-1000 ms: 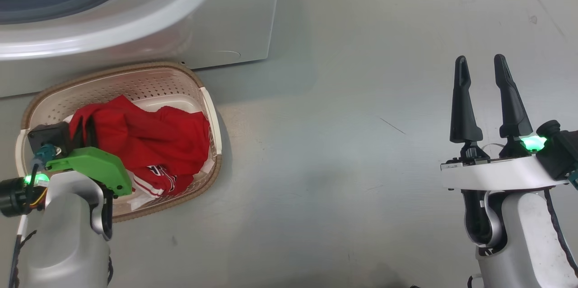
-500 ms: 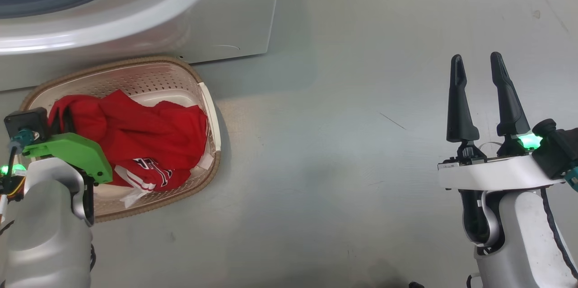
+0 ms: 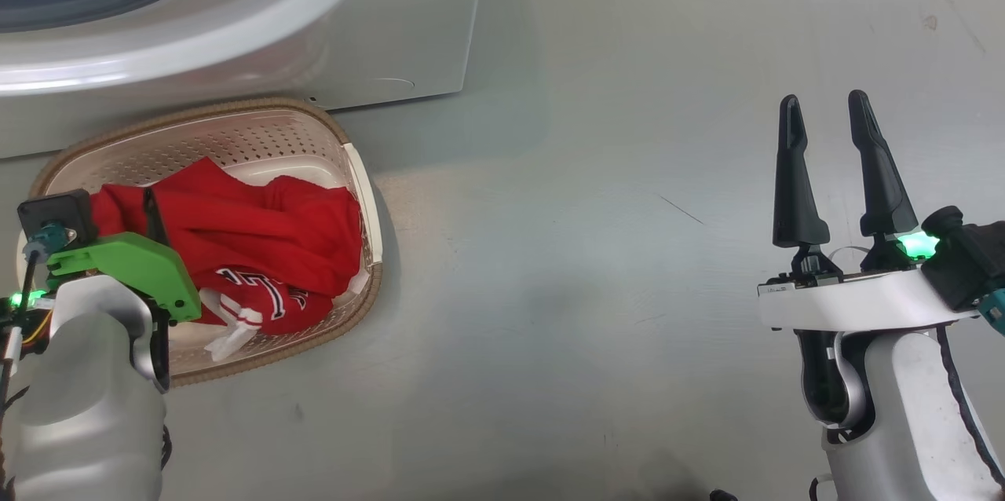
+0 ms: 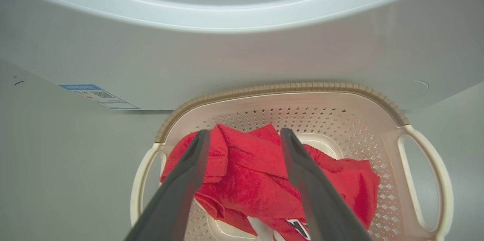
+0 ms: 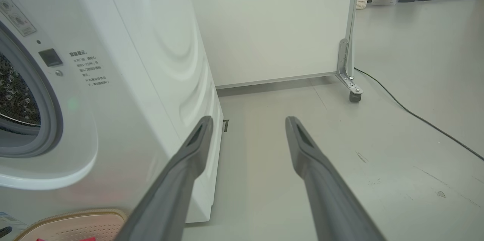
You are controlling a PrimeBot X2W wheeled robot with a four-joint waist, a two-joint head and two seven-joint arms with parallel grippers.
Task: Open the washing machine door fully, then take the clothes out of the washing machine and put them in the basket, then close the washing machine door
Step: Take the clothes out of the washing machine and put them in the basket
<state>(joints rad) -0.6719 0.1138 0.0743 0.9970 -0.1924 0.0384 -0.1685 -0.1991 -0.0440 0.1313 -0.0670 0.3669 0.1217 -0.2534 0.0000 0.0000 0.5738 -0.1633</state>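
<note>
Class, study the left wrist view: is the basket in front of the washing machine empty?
No: the red clothes lie heaped inside the basket, covering much of its floor.

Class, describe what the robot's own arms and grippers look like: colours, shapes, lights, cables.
Both forearms are pale grey. The right gripper has two long, tapering dark fingers on a white wrist plate, with a green light and black cable. The left gripper has matching fingers; its wrist carries a bright green bracket.
</note>
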